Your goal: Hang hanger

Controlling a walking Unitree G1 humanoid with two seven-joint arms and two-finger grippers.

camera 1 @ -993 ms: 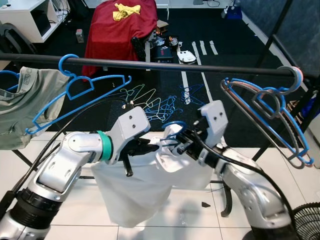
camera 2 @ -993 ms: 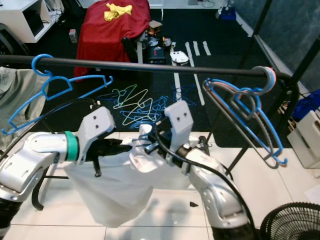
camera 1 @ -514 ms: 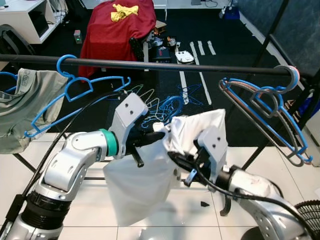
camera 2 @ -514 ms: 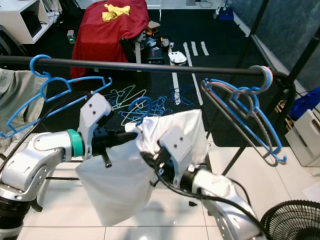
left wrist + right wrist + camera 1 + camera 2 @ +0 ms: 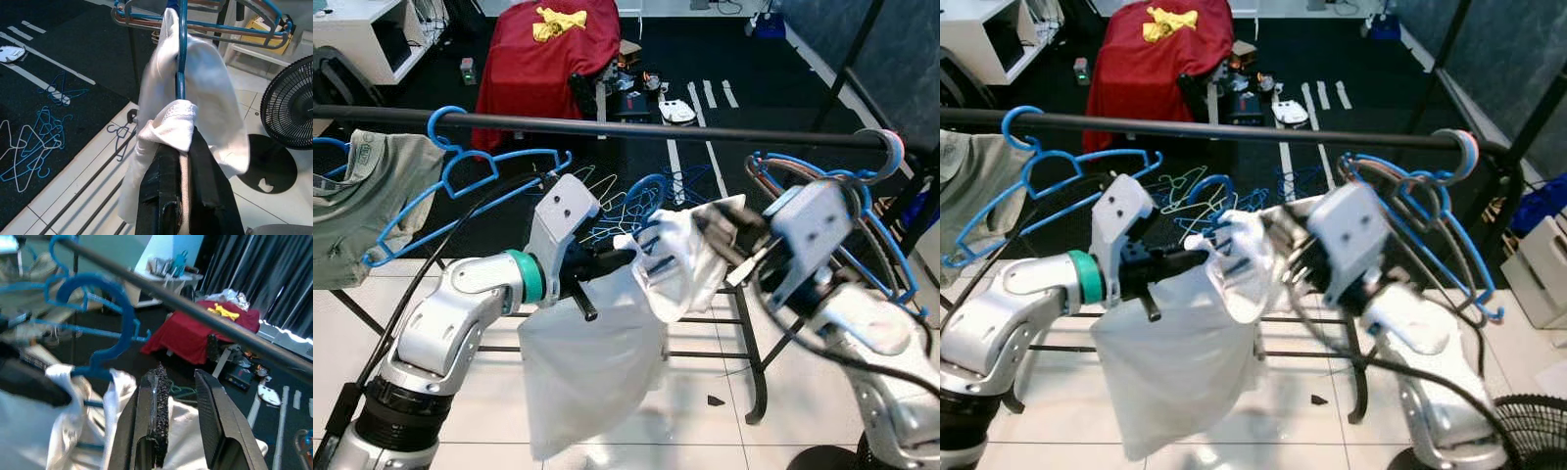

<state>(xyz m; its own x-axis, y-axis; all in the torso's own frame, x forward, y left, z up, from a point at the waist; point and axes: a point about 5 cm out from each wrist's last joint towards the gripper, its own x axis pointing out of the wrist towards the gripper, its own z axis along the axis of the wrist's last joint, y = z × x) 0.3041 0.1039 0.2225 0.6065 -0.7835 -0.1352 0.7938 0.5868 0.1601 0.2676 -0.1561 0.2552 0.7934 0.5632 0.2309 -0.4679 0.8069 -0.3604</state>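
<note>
A blue hanger [image 5: 181, 54] carries a white garment [image 5: 592, 362], its hook [image 5: 646, 188] just below the black rail [image 5: 636, 127]. My left gripper [image 5: 612, 262] is shut on the hanger's neck and the bunched cloth; in the left wrist view its fingers [image 5: 161, 191] pinch white fabric around the blue stem. My right gripper [image 5: 713, 231] hovers open beside the garment's right shoulder, at hook height. The right wrist view has its fingers [image 5: 154, 426] apart with nothing between them, the blue hook [image 5: 105, 303] and the rail [image 5: 195, 311] ahead.
An empty blue hanger [image 5: 470, 181] and a grey shirt [image 5: 352, 206] hang at the rail's left. Several hangers [image 5: 847, 211] hang at its right end. Loose hangers [image 5: 607, 201] lie on the dark floor, a red cloth [image 5: 543, 54] beyond. A fan [image 5: 288, 112] stands on the floor.
My right arm has swung up from under the garment to its right side, near the rail. The left gripper has kept its hold and the garment sits a little higher.
</note>
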